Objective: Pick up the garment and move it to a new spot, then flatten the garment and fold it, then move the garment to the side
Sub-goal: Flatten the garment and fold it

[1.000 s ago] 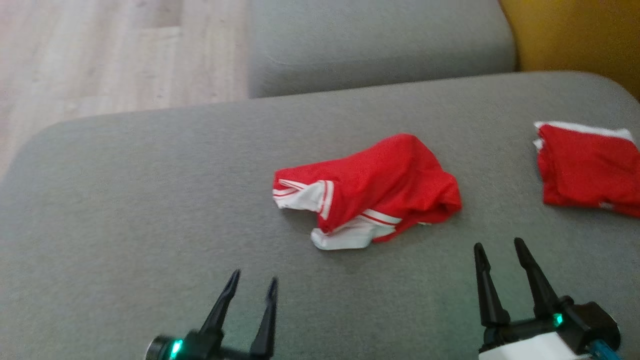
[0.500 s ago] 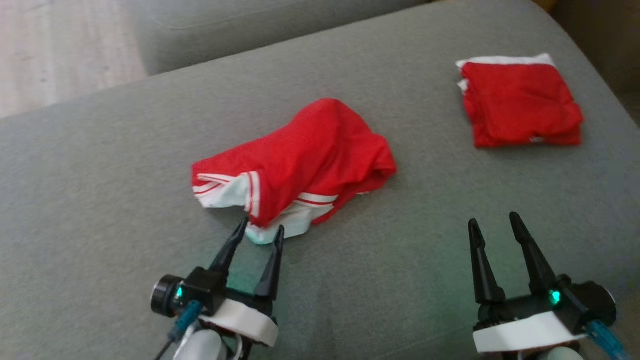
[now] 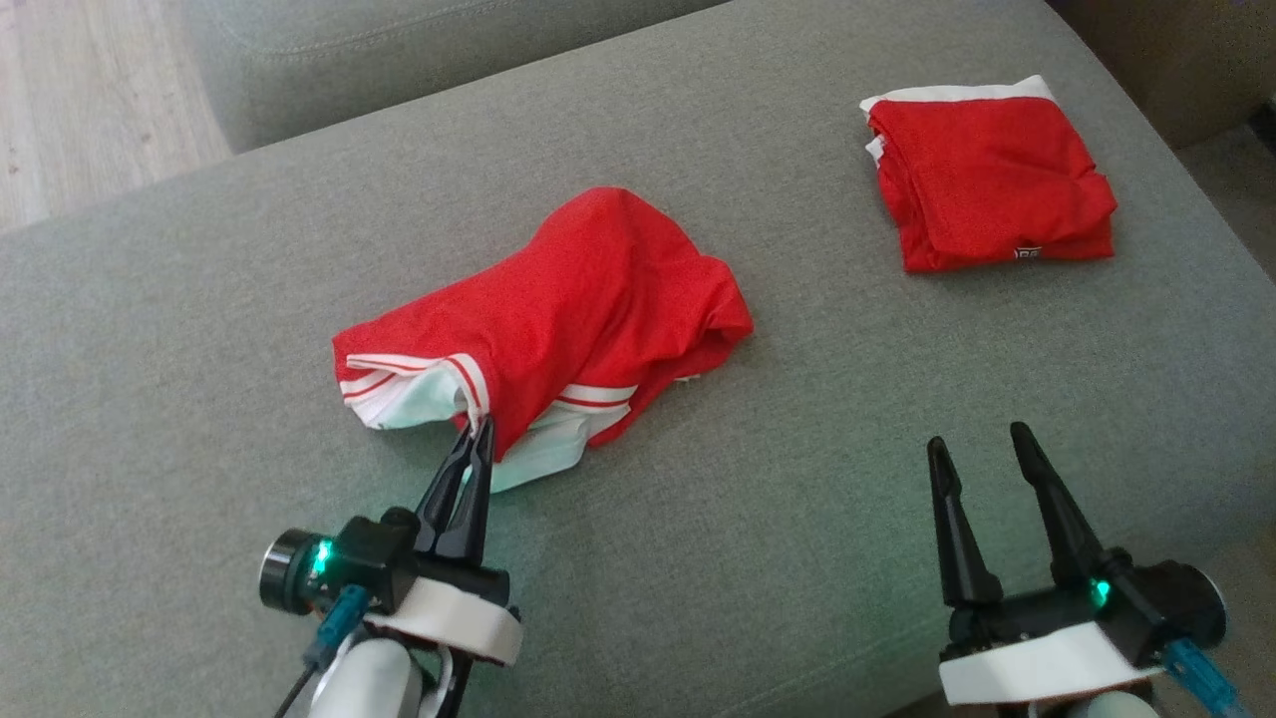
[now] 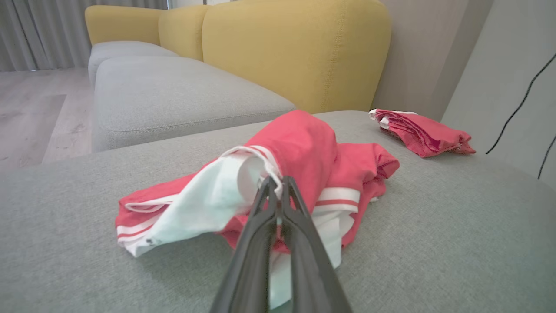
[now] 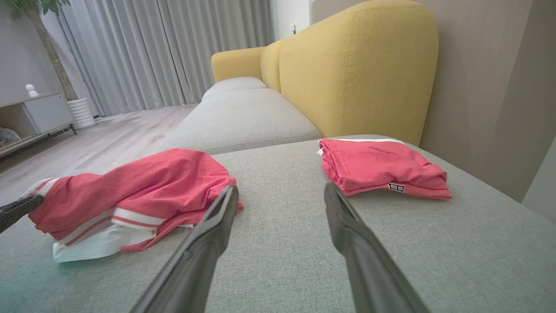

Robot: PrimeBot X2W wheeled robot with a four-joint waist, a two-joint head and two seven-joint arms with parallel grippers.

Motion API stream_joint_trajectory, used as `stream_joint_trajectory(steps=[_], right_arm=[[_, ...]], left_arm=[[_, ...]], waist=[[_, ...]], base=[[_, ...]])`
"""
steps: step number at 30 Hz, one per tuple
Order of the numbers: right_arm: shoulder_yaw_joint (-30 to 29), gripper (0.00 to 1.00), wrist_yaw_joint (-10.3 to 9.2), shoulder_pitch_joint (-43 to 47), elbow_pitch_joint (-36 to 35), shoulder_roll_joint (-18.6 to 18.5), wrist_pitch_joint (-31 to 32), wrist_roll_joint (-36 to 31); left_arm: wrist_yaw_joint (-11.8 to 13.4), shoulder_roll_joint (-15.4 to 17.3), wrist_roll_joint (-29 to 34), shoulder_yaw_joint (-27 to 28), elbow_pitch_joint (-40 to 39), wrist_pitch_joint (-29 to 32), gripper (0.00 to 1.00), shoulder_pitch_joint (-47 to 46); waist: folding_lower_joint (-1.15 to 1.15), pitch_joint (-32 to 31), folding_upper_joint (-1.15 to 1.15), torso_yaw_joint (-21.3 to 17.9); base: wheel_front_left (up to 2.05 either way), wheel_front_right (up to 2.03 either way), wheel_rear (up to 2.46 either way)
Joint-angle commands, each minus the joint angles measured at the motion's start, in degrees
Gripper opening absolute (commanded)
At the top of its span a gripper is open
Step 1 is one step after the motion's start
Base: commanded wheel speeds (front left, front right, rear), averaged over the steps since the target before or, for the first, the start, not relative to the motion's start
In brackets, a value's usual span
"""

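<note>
Garment (image 3: pixel 588 299) lies crumpled on sofa (image 3: pixel 199 299), its near hem clenched in left pincer (image 3: pixel 477 431); right pincer (image 3: pixel 972 439) released, well apart.

The garment (image 3: pixel 598 289) is soft red cloth with white bands, matt and a bit wrinkly, and the folded garment (image 3: pixel 997 179) looks like the same cloth. The sofa seat (image 3: pixel 199 419) under them is grey woven cloth, rough and dull, and its yellow back (image 4: pixel 295 48) is cloth too, with small stitches. My fingers (image 3: pixel 957 538) look like smooth dark plastic, not very shiny, and the floor (image 3: pixel 90 100) is pale wood.
</note>
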Motion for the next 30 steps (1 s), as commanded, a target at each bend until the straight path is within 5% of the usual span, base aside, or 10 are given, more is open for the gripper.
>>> stream_joint_trajectory(steps=[1,8,18,25,30], right_arm=[[1.6,1.00,0.37,-1.9,-1.8,-0.4,-0.2,-0.5],[2.5,1.00,0.37,-1.8,-1.6,-0.4,-0.2,-0.8],[4.4,1.00,0.37,-2.7,-1.5,-0.4,-0.2,-0.2],[4.2,1.00,0.37,-1.7,-1.1,-0.4,-0.2,-0.1],[3.7,1.00,0.37,-1.5,-1.1,-0.4,-0.2,0.0]], left_arm=[[-0.4,0.2,0.6,2.0,-2.0,-0.5,0.00,-1.1],[-2.3,0.1,-0.4,-0.7,-5.9,-0.5,0.00,-6.5],[-2.6,4.0,-8.7,-10.4,-8.0,-0.5,0.00,-33.8],[-2.6,4.5,-19.5,-5.6,-5.0,-0.1,0.00,-52.8],[-1.9,6.8,-24.7,-1.5,-1.1,3.8,0.00,-50.8]], waist=[[0.00,-0.2,0.00,0.0],[0.00,-1.1,0.00,-0.2],[0.00,-2.2,0.00,0.2],[0.00,-4.3,0.00,3.1],[0.00,-4.9,0.00,5.6]], base=[[0.00,0.00,0.00],[0.00,0.00,0.00],[0.00,0.00,0.00],[0.00,0.00,0.00],[0.00,0.00,0.00]])
